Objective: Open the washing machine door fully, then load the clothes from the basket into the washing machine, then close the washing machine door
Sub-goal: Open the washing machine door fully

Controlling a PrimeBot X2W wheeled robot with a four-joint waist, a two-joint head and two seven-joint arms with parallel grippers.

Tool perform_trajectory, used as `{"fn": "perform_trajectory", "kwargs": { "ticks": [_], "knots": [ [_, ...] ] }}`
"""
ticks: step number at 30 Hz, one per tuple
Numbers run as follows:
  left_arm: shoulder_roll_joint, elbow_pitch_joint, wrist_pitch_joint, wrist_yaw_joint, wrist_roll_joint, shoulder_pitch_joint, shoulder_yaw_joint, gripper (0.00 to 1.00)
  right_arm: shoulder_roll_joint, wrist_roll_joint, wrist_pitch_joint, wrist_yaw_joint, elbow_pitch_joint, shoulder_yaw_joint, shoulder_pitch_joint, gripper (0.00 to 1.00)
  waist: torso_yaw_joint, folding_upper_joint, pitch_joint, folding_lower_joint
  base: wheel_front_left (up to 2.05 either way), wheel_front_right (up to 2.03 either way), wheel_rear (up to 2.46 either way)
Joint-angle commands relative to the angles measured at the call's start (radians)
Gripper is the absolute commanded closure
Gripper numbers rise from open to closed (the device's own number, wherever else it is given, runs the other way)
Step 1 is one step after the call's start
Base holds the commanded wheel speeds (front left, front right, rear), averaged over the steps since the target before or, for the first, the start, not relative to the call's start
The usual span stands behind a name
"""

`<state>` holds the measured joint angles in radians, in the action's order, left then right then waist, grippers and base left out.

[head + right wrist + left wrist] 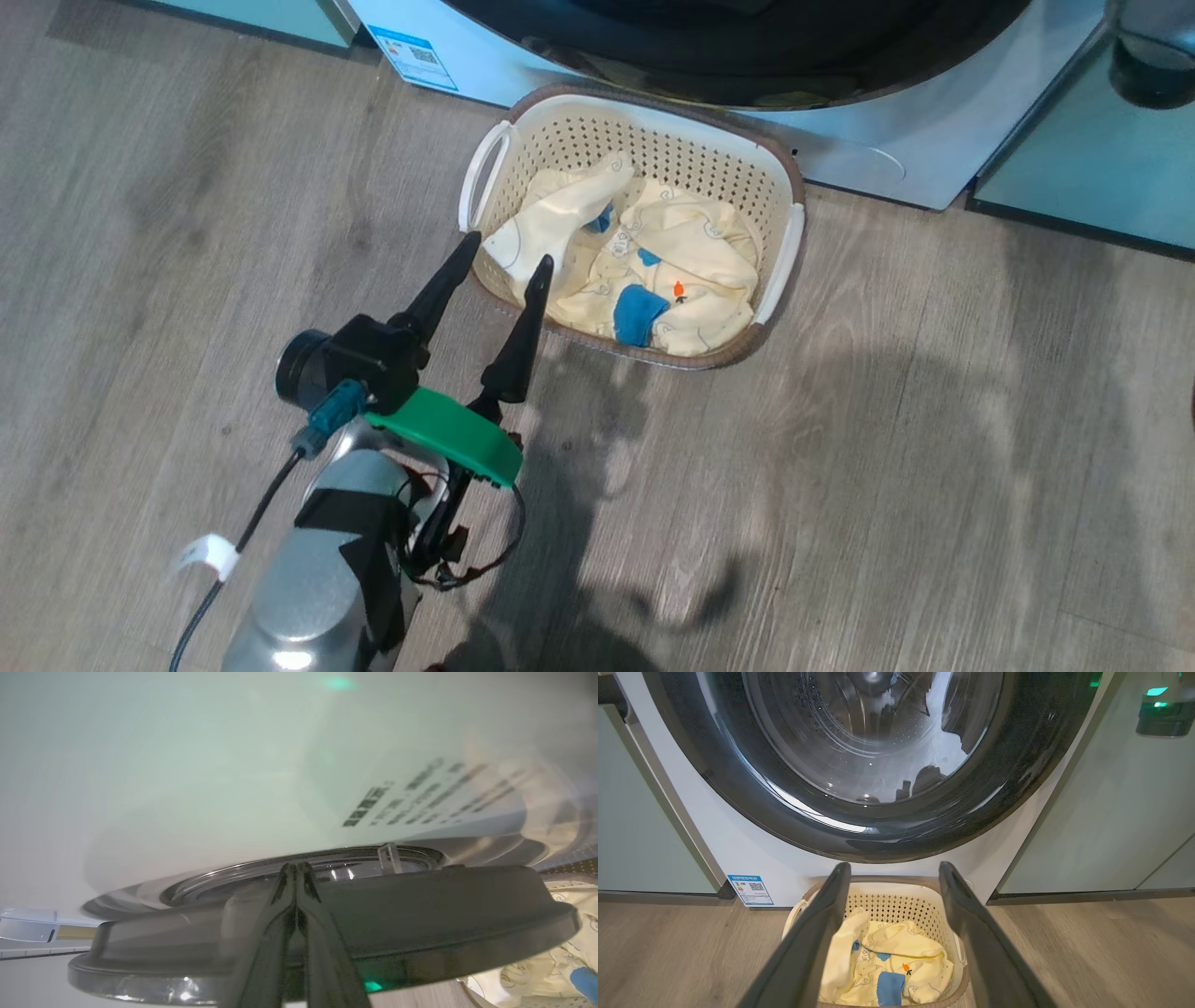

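My left gripper [508, 250], spread apart, hovers over the grey plank floor [934, 420] near the basket [672, 149]. Clothes [653, 252] lie inside it, before the washer [859, 140] between green cabinets [1111, 812]. My right gripper [294, 867], pinched together, is by the door [444, 905].

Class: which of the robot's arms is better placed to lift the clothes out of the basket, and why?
Left. The left tool is open and points at the basket, with the clothes just past its fingertips. The right tool is shut, up at the washing machine door.
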<state>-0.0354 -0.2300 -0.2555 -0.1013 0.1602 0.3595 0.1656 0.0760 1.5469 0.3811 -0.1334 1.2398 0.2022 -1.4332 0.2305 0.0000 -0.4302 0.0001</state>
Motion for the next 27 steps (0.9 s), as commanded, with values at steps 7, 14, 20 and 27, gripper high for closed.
{"fn": "perform_trajectory", "kwargs": {
  "ticks": [7, 14, 20, 27],
  "knots": [
    [-0.015, 0.035, -0.006, 0.011, 0.015, 0.036, -0.023, 0.00, -0.018, -0.019, 0.031, 0.003, -0.022, 0.020, -0.067, 1.00, 0.000, 0.0000, -0.017, -0.0001, 0.00, 0.00, 0.00],
    [-0.015, 0.035, -0.006, 0.012, 0.015, 0.042, -0.024, 0.00, -0.017, -0.025, 0.059, 0.003, -0.032, 0.029, -0.066, 1.00, -0.003, 0.0000, -0.023, -0.0001, 0.00, 0.00, 0.00],
    [-0.015, 0.033, -0.006, 0.011, 0.012, 0.046, -0.030, 0.00, -0.019, -0.029, 0.095, 0.003, -0.048, 0.046, -0.052, 1.00, -0.012, 0.0000, -0.026, -0.0001, 0.00, 0.00, 0.00],
    [-0.015, 0.027, -0.006, 0.007, 0.010, 0.051, -0.036, 0.00, -0.022, -0.025, 0.128, 0.003, -0.086, 0.062, -0.017, 1.00, -0.019, 0.0000, -0.020, -0.0001, 0.00, 0.00, 0.00]
  ]
}}
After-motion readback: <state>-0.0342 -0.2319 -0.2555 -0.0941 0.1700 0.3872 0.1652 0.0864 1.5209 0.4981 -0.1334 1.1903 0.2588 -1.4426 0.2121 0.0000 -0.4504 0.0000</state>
